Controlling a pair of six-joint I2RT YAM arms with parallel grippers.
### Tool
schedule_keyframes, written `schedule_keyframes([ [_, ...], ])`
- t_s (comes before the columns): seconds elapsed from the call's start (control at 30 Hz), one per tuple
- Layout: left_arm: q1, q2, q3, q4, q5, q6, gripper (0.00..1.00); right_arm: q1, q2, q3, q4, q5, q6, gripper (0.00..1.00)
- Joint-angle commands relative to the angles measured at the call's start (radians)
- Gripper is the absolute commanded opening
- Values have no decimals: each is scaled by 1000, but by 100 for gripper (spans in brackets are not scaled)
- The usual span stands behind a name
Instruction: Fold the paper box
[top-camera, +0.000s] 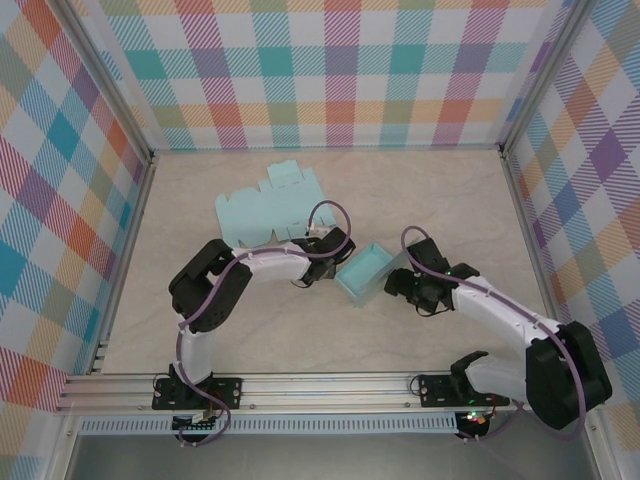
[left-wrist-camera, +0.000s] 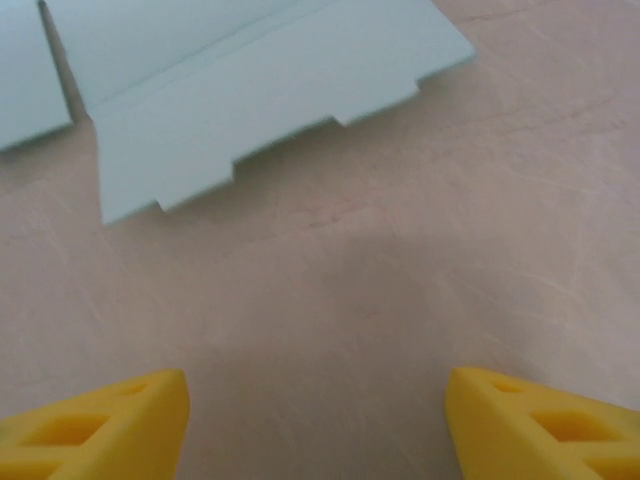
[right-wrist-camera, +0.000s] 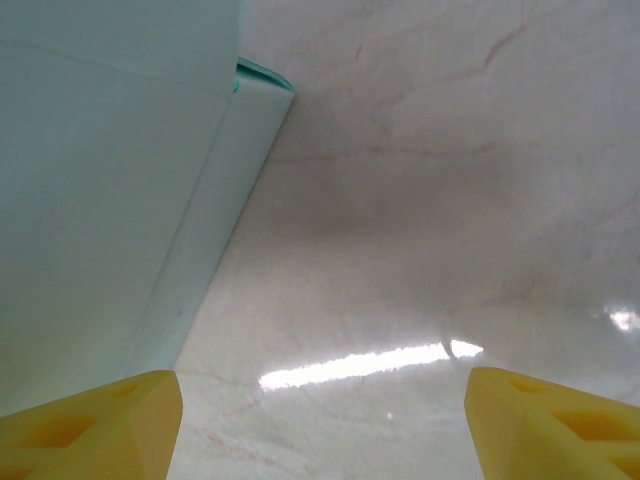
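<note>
Sitting a little right of centre in the top view: one pale teal paper box (top-camera: 368, 274), folded into an open tray, resting on the beige table (top-camera: 300, 340).

Item two: a flat paper cutout (top-camera: 265, 212) of the same teal, unfolded, lying above and to the left of the tray, apart from it.

Left gripper (top-camera: 328, 243): between the cutout's lower edge and the tray's upper left corner. In the left wrist view its yellow fingers (left-wrist-camera: 95, 430) stand wide apart with bare table between them, so the gripper (left-wrist-camera: 318, 425) is open and holds nothing. The cutout (left-wrist-camera: 250, 90), with its notched edge, lies across the upper left of that frame, well clear of the fingertips.

Right gripper (top-camera: 396, 287): just beside the tray's right side. In the right wrist view its fingers (right-wrist-camera: 90, 425) are likewise spread. The gripper (right-wrist-camera: 322, 425) is empty, and the box wall (right-wrist-camera: 110, 200) fills the left of the frame, close beside the left finger. Contact cannot be told.
</note>
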Motion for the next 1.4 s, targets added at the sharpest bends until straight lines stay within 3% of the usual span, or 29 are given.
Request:
schedule_keyframes([
  [0.0, -61, -49, -61, 18, 120, -41, 69, -56, 63, 45, 106, -42, -87, 73],
  [0.27, -162, -109, -167, 218, 196, -138, 67, -150, 273, 238, 126, -114, -234, 75],
  [0.47, -233, -128, -201, 393, 196, -120, 67, -220, 383, 380, 30, -87, -319, 80],
  [0.57, -237, -201, -257, 434, 117, -98, 69, -244, 340, 399, -39, -33, -345, 83],
  [0.67, -227, -315, -331, 450, 21, -51, 74, -247, 235, 389, -114, 73, -369, 100],
  [0.8, -161, -470, -411, 469, 12, 53, 83, -247, 52, 342, -148, 104, -422, 100],
  [0.93, -37, -551, -424, 500, 157, 207, 87, -247, -162, 279, -150, 91, -461, 100],
  [1.1, 108, -518, -365, 550, 324, 384, 87, -247, -362, 224, -156, 114, -435, 100],
  [1.27, 234, -405, -265, 563, 614, 555, 86, -247, -449, 196, -164, 100, -427, 100],
  [1.37, 291, -326, -193, 547, 750, 659, 86, -247, -465, 186, -142, -30, -442, 100],
])
